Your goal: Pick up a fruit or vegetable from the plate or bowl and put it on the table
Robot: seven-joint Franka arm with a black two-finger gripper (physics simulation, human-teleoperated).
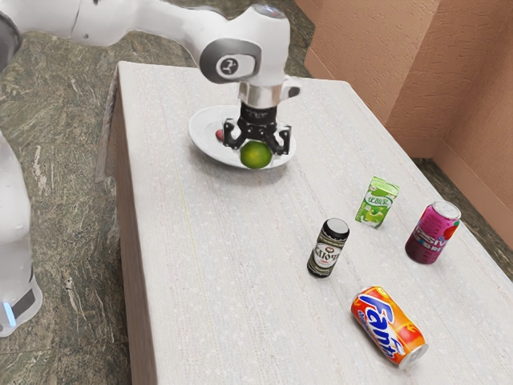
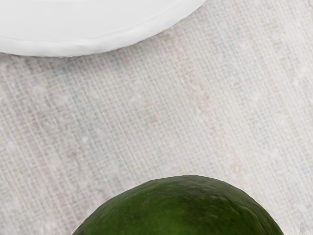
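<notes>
— How is the room furnished, please?
— By a dark floor the table is surrounded; it is patterned with pale veins, like stone. Behind, a salmon-coloured wall is seen, in which corners are formed.
— And the table?
— Its top is whitish, finely woven in appearance, and faint coloured threads are noticed in it. The side is brown.
— What is placed on it?
— Toward the far end, a white oval plate. Nearer, an orange can is laid on its side; a pink can, a green carton and a dark can are stood upright.
— And the gripper?
— It is closed only partly, because the green fruit is held between its two fingers. The fruit is kept off the plate, above the woven surface, just beyond the rim.
— Is something smaller seen?
— Yes, a small red thing is carried by the plate.
</notes>
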